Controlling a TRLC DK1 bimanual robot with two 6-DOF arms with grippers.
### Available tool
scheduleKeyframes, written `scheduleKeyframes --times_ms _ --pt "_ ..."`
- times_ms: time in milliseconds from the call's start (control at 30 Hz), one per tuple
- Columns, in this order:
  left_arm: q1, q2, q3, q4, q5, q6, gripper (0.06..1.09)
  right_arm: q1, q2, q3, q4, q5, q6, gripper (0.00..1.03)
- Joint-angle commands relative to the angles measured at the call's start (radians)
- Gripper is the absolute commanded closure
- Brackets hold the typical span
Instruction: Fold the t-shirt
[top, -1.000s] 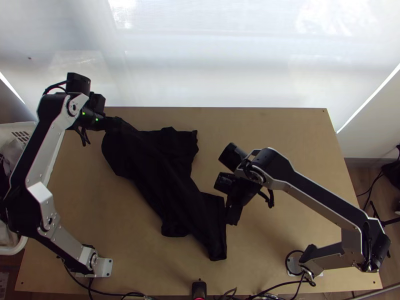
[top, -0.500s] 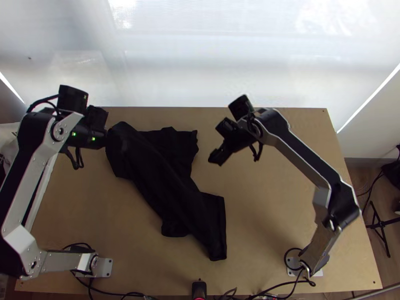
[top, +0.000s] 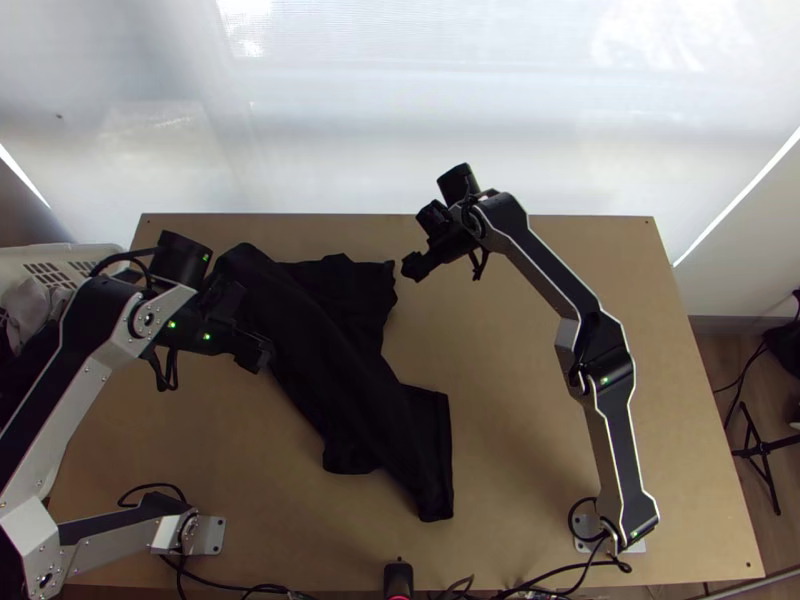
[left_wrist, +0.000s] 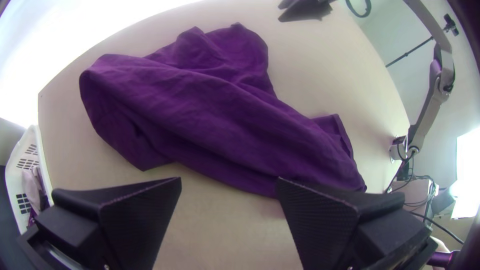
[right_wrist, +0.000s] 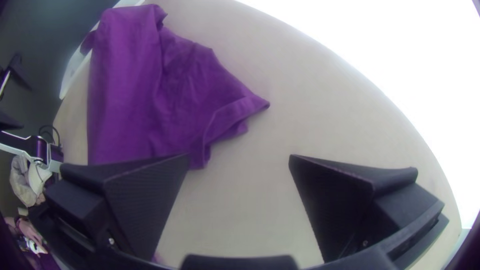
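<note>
The t-shirt (top: 345, 375), plain, black in the top view and purple in the wrist views, lies loosely folded over itself on the light wooden table (top: 530, 420), left of its middle. It stretches slantwise from a broad, rounded end at the far left to a narrow end near the middle of the near side. Long soft creases run down its length. A wrinkled part with a hemmed edge juts out on the far right, and a squarer corner shows beside the narrow end
</note>
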Motion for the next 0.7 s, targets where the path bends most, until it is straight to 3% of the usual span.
scheduleKeyframes --times_ms 0,167,667 --pt "-0.062 -0.028 -0.085 0.058 -0.014 0.002 0.16 0.016 0.059 0.016 0.112 0.028 0.051 0.10" --pt "-0.108 -0.031 -0.120 0.091 -0.015 -0.012 0.16 0.049 0.074 0.022 0.198 0.031 0.087 0.10" --pt "-0.157 -0.034 -0.155 0.110 -0.021 -0.015 0.16 0.075 0.151 0.011 0.178 0.031 0.099 0.10"
